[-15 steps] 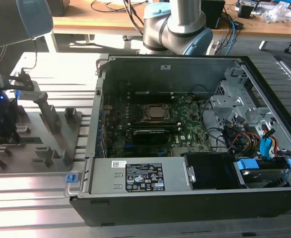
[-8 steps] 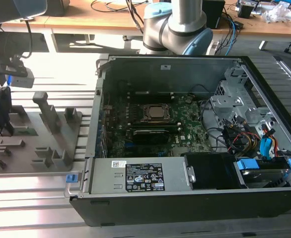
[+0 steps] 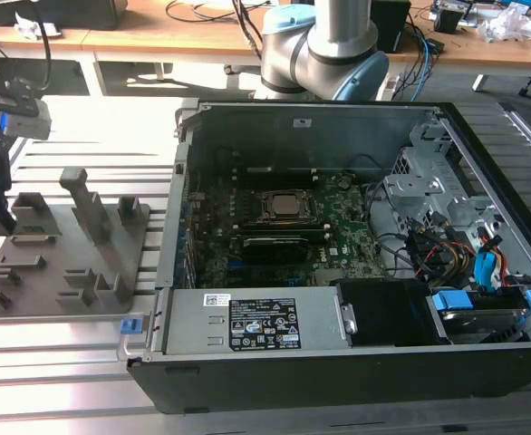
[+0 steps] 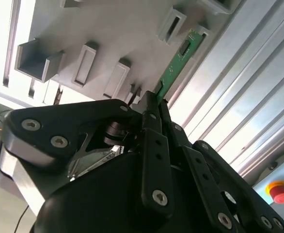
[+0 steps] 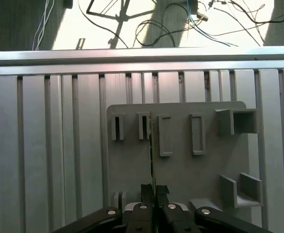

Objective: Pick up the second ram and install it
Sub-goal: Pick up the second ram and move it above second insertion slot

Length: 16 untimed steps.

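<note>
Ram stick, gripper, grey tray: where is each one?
second ram (image 4: 177, 60): second wrist view, middle of its green board.
gripper (image 4: 155, 98): second wrist view, between the tips of its jaws.
grey tray (image 5: 195, 174): first wrist view, bare flat part.

Exterior view high over computer case (image 3: 302, 116) and grey tray (image 3: 62, 261); both wrist views close above that tray.

Open computer case (image 3: 338, 391) beside grey tray (image 3: 55, 265)

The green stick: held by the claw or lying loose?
Held: the claw is shut on one end of the green stick, the rest jutting over the grey tray.
</note>
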Tool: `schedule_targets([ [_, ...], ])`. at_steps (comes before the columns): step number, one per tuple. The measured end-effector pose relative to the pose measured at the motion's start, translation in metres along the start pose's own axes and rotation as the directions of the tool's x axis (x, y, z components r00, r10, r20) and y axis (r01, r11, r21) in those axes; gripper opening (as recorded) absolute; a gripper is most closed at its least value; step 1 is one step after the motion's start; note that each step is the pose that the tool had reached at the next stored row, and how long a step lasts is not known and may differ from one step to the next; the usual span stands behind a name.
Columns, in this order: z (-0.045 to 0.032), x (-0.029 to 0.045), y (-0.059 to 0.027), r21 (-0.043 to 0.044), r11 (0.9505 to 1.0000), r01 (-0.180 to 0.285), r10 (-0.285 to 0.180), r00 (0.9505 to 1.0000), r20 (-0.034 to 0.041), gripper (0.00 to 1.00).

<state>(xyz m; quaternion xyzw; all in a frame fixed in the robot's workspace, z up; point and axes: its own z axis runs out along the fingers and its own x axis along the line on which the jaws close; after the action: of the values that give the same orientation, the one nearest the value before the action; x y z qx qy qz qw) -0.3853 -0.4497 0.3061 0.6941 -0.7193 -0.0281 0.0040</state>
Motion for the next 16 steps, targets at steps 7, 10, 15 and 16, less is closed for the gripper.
schedule_targets([
  [7, -0.0315, -0.001, 0.0015, 0.0, 1.0, 0.0, 0.0, 1.0, -0.0001, 0.14],
  [10, -0.0487, -0.0016, 0.0023, 0.0, 1.0, 0.0, 0.0, 1.0, 0.0, 0.14],
  [15, -0.071, -0.0024, 0.0033, 0.0001, 1.0, 0.0, 0.0, 1.0, 0.0, 0.14],
  [16, -0.0755, -0.0025, 0.0035, 0.0, 1.0, 0.0, 0.0, 1.0, 0.0, 0.14],
])
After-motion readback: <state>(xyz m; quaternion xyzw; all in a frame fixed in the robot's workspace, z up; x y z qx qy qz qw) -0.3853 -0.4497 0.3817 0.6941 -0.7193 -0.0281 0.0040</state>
